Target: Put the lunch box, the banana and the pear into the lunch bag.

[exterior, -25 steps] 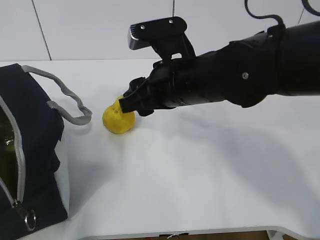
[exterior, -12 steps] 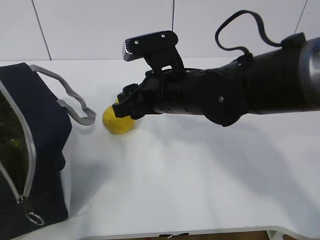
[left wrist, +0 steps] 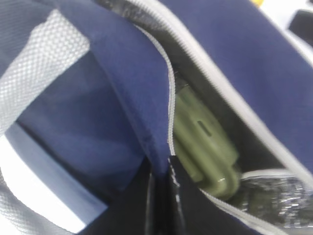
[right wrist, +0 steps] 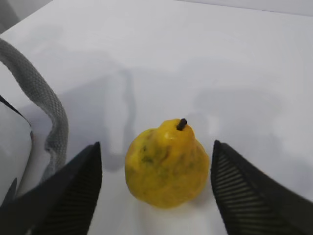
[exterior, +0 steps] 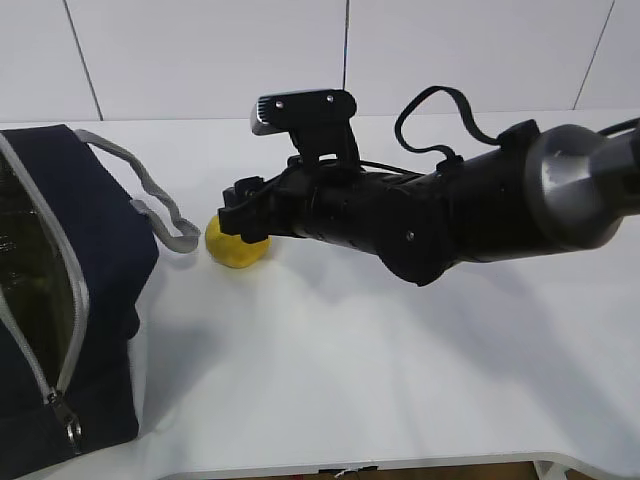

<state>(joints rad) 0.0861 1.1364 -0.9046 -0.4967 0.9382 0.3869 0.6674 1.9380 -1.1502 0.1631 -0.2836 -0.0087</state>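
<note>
Speckled, rounded pear [right wrist: 167, 169] sits between ribbed black pincer [right wrist: 155, 182] fingers.

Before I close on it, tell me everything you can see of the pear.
The pear is small and golden-yellow, its skin speckled brown, with a short dark stem at the top. It stands upright on the white table, stem leaning slightly, just right of the lunch bag's grey handle. The right tool is open, one finger on each side; neither touches it. Its top is partly hidden in the exterior view.
</note>
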